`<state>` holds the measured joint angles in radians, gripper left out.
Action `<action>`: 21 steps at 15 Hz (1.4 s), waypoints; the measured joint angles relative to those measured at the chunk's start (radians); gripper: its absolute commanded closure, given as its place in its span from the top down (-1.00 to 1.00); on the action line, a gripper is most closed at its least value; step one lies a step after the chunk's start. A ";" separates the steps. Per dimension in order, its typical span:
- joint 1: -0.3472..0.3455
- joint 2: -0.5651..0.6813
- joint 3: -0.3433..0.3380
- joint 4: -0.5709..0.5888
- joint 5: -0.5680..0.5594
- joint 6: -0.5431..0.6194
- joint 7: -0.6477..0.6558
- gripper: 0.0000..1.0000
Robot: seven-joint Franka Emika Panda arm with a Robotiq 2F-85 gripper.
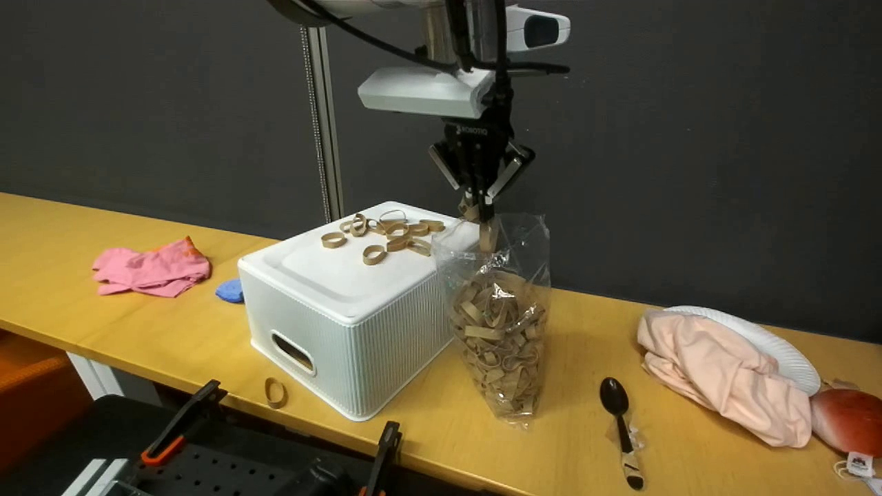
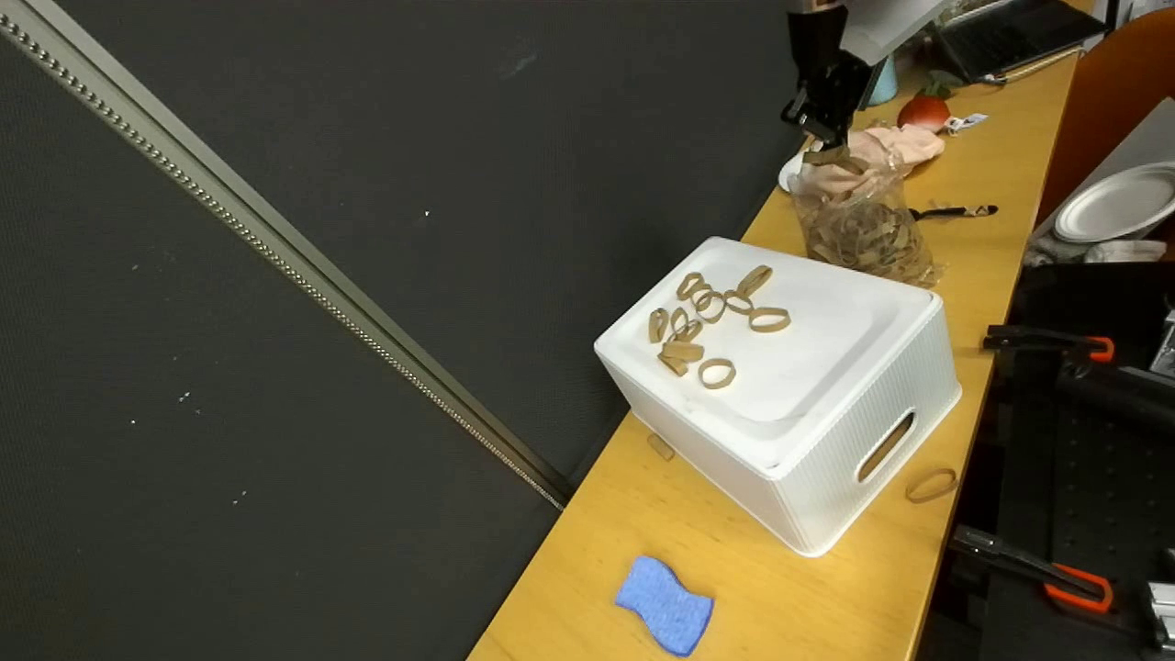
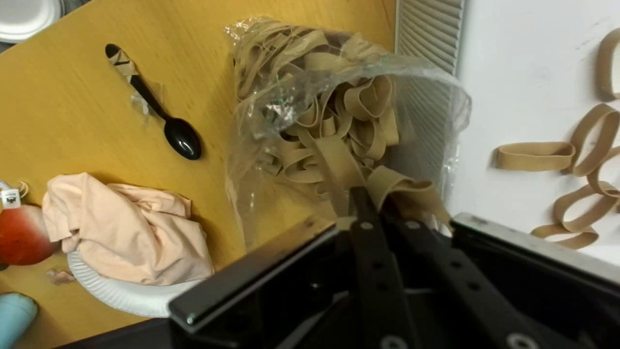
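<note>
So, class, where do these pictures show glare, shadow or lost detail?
Wrist view: highlight on the spoon's bowl, soft shadows by rubber bands on the white box. In an exterior view: glint on the bag. In an exterior view: the gripper shows little detail.

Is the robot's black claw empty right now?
No: the gripper is shut on tan bands, which hang from it at the mouth of the clear bag.

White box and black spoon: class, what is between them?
A clear bag of tan bands is between the white box and black spoon, in an exterior view and the wrist view.
</note>
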<state>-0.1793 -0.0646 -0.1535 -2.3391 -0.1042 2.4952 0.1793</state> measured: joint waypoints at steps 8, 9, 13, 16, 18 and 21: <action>0.012 0.023 0.002 0.044 0.027 0.000 -0.026 0.02; 0.013 0.023 0.002 0.044 0.029 0.000 -0.027 0.15; 0.013 0.023 0.002 0.044 0.033 0.000 -0.030 0.75; 0.020 0.025 0.005 0.049 0.051 -0.001 -0.048 1.00; 0.039 0.042 0.012 0.073 0.099 -0.005 -0.095 1.00; 0.071 0.095 0.038 0.138 0.154 -0.030 -0.149 1.00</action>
<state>-0.1082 0.0307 -0.1157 -2.2010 0.0498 2.4654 0.0303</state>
